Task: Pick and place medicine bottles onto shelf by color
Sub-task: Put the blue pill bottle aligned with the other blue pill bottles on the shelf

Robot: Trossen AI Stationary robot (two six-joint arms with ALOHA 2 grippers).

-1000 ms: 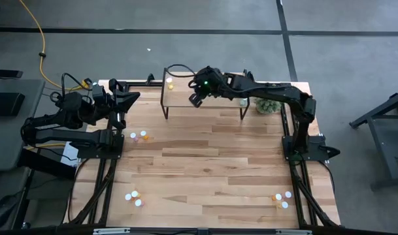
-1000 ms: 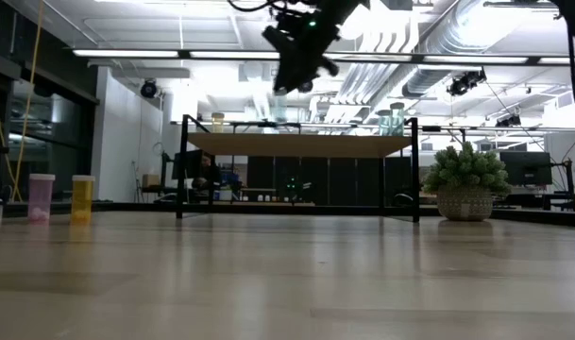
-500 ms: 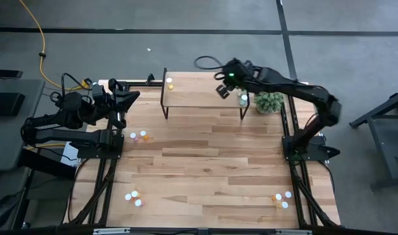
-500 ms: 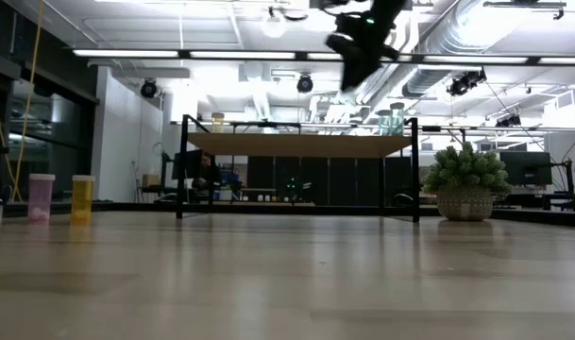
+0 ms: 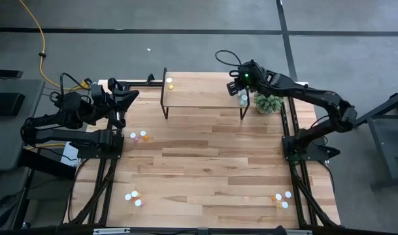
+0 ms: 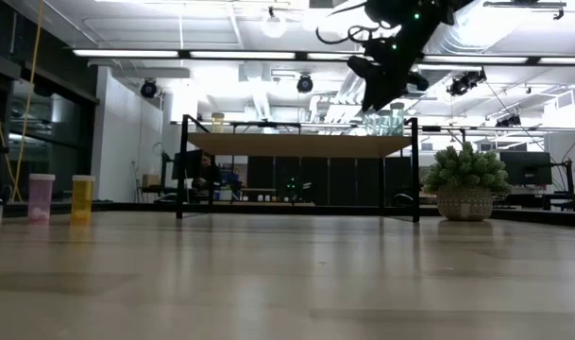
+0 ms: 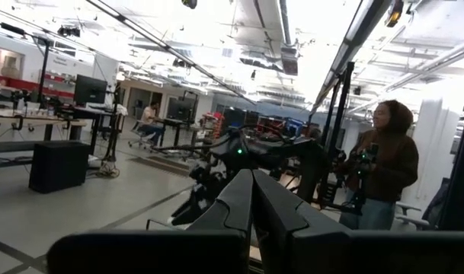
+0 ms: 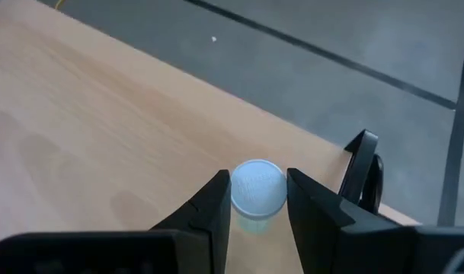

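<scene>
- The right gripper (image 5: 240, 85) has swung along the shelf (image 5: 199, 96), from above its middle to above its right end, within the last second.
- In the right wrist view the right gripper (image 8: 256, 204) has its two dark fingers narrowed around a pale teal-blue medicine bottle (image 8: 255, 189) with a whitish cap, touching it on both sides.
- That bottle hangs above the shelf's light wood top (image 8: 102, 144), near the right end rail; whether its base touches the wood cannot be told.
- The move suggests the bottle is arriving at its spot beside the other pale bottles (image 6: 391, 120) at the shelf's right end, so release looks like the next step.
- A yellow bottle (image 5: 169, 81) stands at the shelf's back left corner.
- The left gripper (image 5: 120, 101) waits above the table's back left corner, fingers pressed together and holding nothing.
- More bottles remain on the table: a cluster (image 5: 140, 136) near the left edge, a cluster near the front left corner, a cluster near the front right corner.
- In the low view a pink bottle (image 6: 42, 196) and a yellow-orange one (image 6: 82, 198) stand at the left.
- From overhead the arm hides the shelf's right end, so the number of bottles there is unclear.
- A potted plant (image 5: 269, 102) sits just beside the shelf's right end.
</scene>
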